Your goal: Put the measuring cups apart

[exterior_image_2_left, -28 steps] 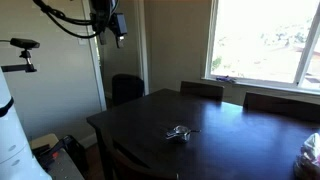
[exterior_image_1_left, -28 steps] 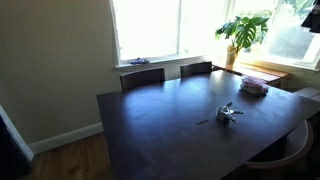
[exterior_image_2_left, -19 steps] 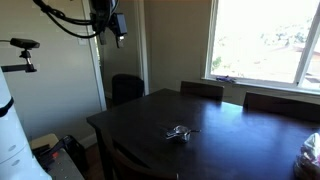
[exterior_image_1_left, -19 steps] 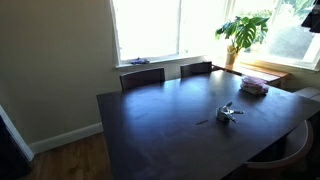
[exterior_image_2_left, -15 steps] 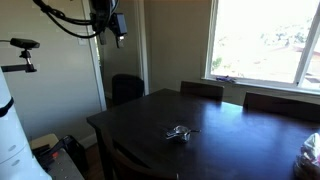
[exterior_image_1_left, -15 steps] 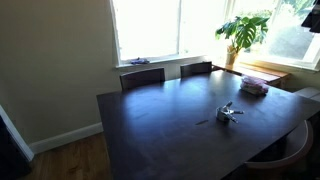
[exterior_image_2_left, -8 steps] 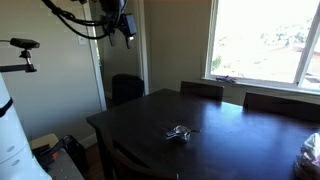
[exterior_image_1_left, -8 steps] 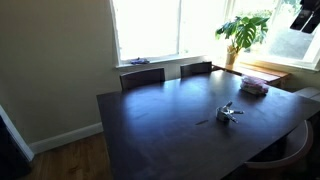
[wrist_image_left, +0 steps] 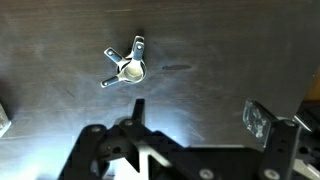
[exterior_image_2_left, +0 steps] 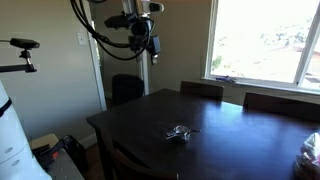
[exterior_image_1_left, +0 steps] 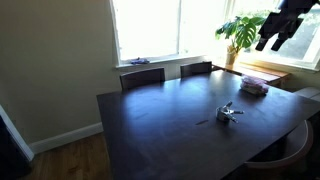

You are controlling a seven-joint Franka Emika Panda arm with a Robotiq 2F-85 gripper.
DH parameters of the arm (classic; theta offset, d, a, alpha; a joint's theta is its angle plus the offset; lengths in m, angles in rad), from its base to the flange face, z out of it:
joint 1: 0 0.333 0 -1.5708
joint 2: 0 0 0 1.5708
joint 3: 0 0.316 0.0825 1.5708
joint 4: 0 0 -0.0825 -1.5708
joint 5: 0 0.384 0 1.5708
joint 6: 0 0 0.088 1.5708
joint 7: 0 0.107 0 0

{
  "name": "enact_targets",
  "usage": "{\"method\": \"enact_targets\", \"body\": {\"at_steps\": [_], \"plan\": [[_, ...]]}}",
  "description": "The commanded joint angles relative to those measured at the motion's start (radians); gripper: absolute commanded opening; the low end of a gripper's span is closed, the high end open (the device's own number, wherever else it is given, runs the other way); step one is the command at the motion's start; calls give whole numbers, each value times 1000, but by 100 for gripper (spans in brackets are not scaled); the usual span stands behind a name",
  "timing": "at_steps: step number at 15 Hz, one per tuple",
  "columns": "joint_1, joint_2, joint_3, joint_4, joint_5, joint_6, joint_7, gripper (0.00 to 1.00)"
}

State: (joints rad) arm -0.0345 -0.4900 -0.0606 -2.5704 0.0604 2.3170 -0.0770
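The measuring cups [exterior_image_1_left: 229, 113] lie stacked together as a small shiny cluster on the dark table [exterior_image_1_left: 160, 120], near its right side. In the other exterior view the measuring cups [exterior_image_2_left: 179, 131] sit close to the table's near edge. From the wrist view the measuring cups [wrist_image_left: 128, 68] show nested, with their flat handles fanned out. My gripper [exterior_image_1_left: 272, 36] hangs high above the table, far from the cups; it also shows as the gripper [exterior_image_2_left: 148, 43] up near the wall. In the wrist view my gripper [wrist_image_left: 198, 115] is open with nothing between its fingers [wrist_image_left: 262, 118].
A pinkish plastic bag [exterior_image_1_left: 253, 86] lies at the far right of the table, with a potted plant [exterior_image_1_left: 245, 30] on the wooden bench behind it. Two chairs [exterior_image_1_left: 142, 77] stand along the window side. A tripod camera [exterior_image_2_left: 24, 48] stands by the wall.
The arm has swung out over the table: the gripper has come further into one exterior view at the top right and shifted rightward in the other. The cups have not moved.
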Motion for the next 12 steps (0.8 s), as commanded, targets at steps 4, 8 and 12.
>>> {"method": "enact_targets", "body": {"at_steps": [4,8,12], "plan": [[-17,185,-3,54,-20,89,22,100],[-20,227,-4,84,-22,93,23,100],[-34,245,-12,86,-43,127,16,100]]}}
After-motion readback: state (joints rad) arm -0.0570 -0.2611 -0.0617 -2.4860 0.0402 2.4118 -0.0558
